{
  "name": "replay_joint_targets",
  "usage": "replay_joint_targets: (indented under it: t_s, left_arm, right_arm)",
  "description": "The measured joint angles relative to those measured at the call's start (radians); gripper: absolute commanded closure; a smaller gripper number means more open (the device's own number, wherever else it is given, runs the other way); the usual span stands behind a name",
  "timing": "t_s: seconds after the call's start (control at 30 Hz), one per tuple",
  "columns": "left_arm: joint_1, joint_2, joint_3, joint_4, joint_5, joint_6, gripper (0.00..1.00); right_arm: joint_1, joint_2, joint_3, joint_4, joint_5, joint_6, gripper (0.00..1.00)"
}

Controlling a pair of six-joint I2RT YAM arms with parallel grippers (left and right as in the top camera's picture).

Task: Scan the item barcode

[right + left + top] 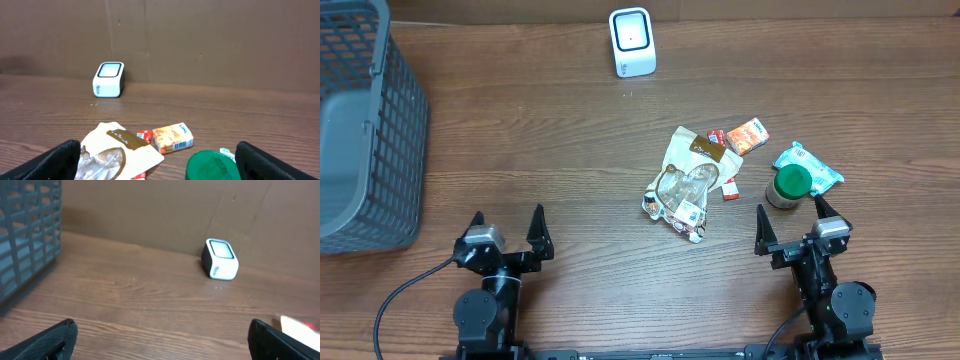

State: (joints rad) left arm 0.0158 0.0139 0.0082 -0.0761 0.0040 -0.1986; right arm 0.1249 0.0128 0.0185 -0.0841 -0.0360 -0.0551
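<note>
Overhead shows part of the grey mesh basket (365, 120) at far left and the teal packet (810, 165) beside the green-lidded jar (788, 185), lid on, contents hidden. The right wrist view catches print on the side of the white scanner (108, 79), too small to read. The clear snack bag (688, 185) and orange box (748, 135) lie right of centre, nearer than the scanner. Left gripper (508, 222) and right gripper (790, 213) stand spread wide, holding nothing.
</note>
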Motion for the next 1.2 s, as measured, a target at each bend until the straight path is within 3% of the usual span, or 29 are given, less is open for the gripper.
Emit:
replay_joint_targets:
  t_s: [0.27, 1.2]
  left_arm:
    - [0.002, 0.000, 0.000, 0.000, 0.005, 0.101, 0.00]
    - [0.031, 0.000, 0.000, 0.000, 0.005, 0.124, 0.00]
  right_arm:
    - [0.000, 0.000, 0.000, 0.001, 0.000, 0.000, 0.00]
    - [0.000, 0.000, 0.000, 0.000, 0.000, 0.000, 0.00]
